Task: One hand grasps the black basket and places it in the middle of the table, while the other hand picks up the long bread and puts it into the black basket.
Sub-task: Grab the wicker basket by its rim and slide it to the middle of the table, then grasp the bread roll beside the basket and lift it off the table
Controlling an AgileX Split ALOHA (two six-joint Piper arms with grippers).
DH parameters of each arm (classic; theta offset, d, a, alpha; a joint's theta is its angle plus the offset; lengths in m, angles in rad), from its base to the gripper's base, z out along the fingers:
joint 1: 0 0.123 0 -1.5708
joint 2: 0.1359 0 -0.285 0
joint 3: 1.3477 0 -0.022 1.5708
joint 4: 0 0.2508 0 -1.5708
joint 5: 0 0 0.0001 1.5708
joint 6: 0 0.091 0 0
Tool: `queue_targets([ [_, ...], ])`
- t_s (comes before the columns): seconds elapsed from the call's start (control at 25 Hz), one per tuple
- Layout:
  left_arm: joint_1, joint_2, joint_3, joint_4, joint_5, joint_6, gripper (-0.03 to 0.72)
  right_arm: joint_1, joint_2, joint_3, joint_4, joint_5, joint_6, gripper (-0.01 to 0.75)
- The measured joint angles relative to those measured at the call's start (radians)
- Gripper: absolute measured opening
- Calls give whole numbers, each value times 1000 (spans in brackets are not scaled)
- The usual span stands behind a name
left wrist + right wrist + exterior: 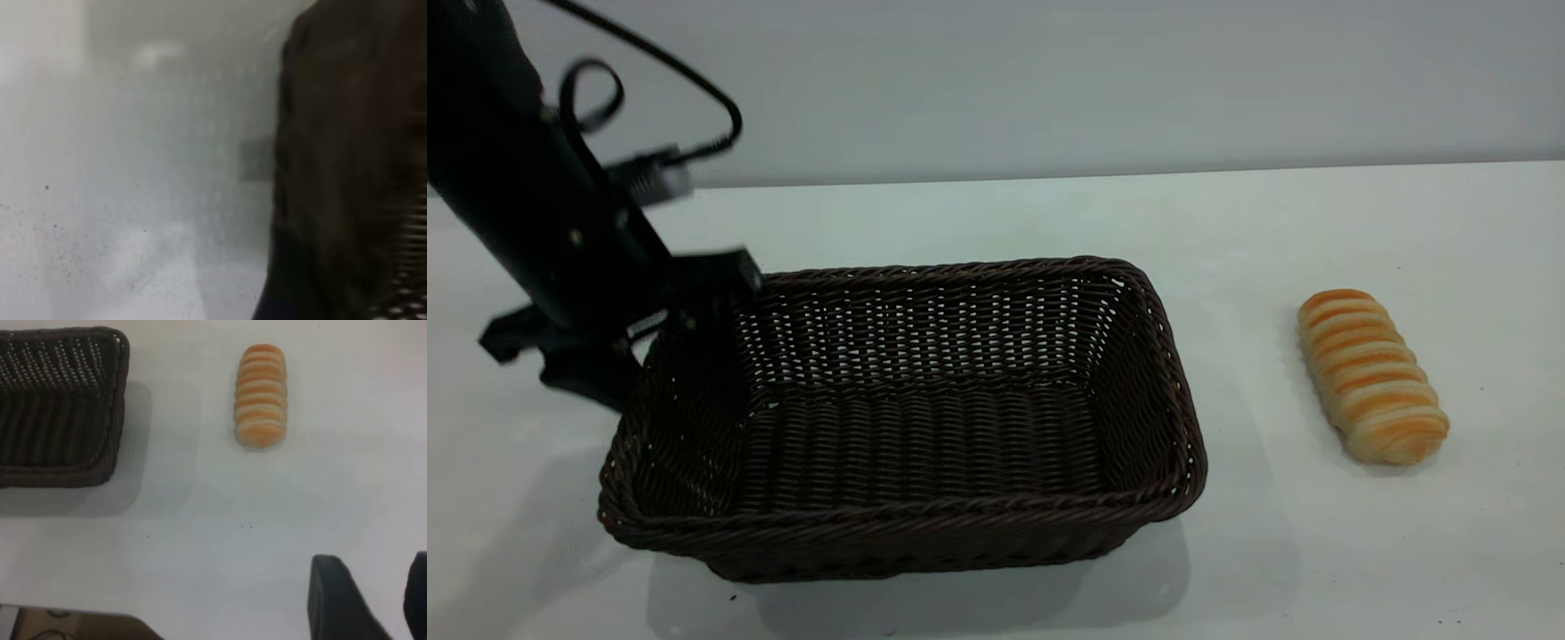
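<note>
The black basket (925, 511) stands on the white table (1316, 560) left of centre. My left gripper (660, 360) straddles its left end wall, one finger inside and one outside, open over the rim. The left wrist view shows that dark wall (347, 167) very close and blurred on the right, and pale tabletop on the left. The long bread (1371, 375) lies on the table to the right of the basket, apart from it. In the right wrist view my right gripper (373, 587) is open and empty, above bare table, some way short of the bread (261, 395), with the basket's corner (67, 400) beside it.
A plain grey wall runs behind the table's back edge. The left arm's black cable (694, 80) loops above the basket's left end. Bare tabletop lies between basket and bread and in front of both.
</note>
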Motion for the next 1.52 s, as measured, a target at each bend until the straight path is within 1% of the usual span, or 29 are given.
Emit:
queue_targets([
  [0.12, 8, -65, 0, 36, 39, -14, 587, 0, 0, 0, 0, 0, 0, 239],
  [0.36, 8, -235, 0, 170, 121, -83, 587, 0, 0, 0, 2, 0, -1, 239],
  [0.48, 8, -328, 0, 196, 149, -94, 587, 0, 0, 0, 33, -7, -19, 239],
  [0.56, 8, -394, 1, 197, 153, -95, 587, 0, 6, 0, 91, -45, -41, 239],
  [0.64, 8, -474, 1, 191, 145, -95, 587, 0, 44, 1, 185, -133, -90, 246],
  [0.76, 8, -597, 1, 170, 121, -61, 587, 0, 173, 16, 336, -273, -254, 298],
  [1.0, 8, -851, 2, 68, 95, 69, 587, 0, 592, 23, 694, -527, -663, 495],
  [1.12, 8, -974, 5, 31, 85, 134, 587, 0, 809, 19, 894, -617, -882, 564],
  [1.2, 8, -1057, 6, 25, 77, 154, 587, 0, 974, 13, 1020, -657, -1033, 580],
  [1.36, 8, -1192, 6, 25, 69, 164, 587, 0, 1251, -27, 1289, -715, -1299, 582],
  [1.52, 8, -1282, 6, 24, 70, 167, 587, 0, 1458, -82, 1512, -736, -1535, 583],
])
